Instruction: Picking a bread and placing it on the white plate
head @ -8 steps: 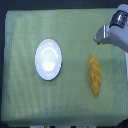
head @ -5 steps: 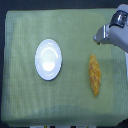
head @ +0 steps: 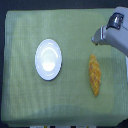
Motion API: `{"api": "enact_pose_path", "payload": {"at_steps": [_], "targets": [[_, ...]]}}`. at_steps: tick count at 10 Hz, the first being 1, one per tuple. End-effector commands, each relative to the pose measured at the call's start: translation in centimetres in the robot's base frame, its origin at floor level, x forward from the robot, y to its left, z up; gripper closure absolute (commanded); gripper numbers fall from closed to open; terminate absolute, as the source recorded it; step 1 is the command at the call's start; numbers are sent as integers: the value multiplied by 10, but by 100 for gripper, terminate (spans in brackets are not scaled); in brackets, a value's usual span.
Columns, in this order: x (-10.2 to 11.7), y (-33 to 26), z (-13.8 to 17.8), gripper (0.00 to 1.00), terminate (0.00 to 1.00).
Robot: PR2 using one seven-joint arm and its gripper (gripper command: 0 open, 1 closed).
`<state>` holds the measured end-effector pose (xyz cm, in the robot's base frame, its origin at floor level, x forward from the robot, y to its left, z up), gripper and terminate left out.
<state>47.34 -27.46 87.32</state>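
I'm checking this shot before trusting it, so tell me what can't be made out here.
- Gripper, exterior view: small and blurred, so whether it is open or shut cannot be told.
- Grey robot arm: cut off by the exterior view's right edge.
- Long golden-orange bread: crust detail blurred.
- Round white plate: glare washes out its centre.

No readable text, labels or numbers (frame blurry).

Looks like a lab test bench, not a home kitchen. I see a table (head: 30, 105) covered edge to edge in plain yellow-green cloth, viewed from overhead. Only staged props: white plate (head: 49, 59) at 9 o'clock, bread (head: 94, 74) at 3 o'clock. Surroundings dark, no furnishings discernible.
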Motion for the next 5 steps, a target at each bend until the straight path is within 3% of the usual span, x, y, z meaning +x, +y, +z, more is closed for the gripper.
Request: {"api": "enact_pose_path", "payload": {"at_steps": [1,5], "targets": [[-17,15,-51,0,0],[-40,33,-75,0,0]]}}
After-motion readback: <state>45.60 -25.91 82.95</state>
